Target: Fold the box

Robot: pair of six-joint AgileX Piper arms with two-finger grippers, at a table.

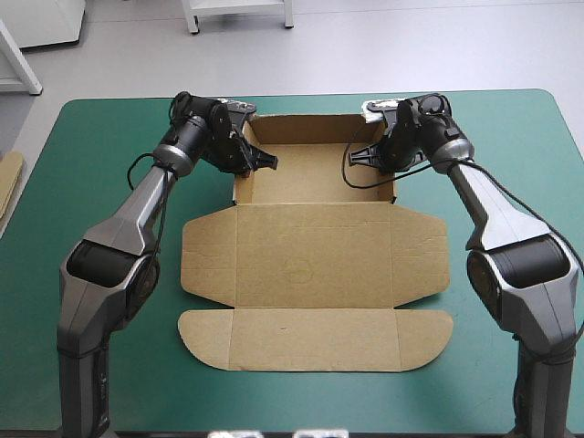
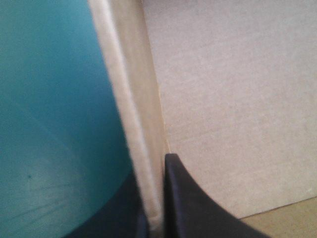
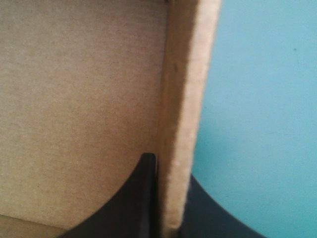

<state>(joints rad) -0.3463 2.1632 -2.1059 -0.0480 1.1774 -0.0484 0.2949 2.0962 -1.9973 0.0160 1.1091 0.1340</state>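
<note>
Brown box (image 1: 315, 265) with far walls raised, left hand (image 2: 156, 198) clamped on its left wall, right hand (image 3: 168, 198) on its right wall

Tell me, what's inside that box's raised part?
Only bare floor of the box and one black finger each from the left gripper and right gripper, pinching its side walls. Floor under the grippers is hidden.
</note>
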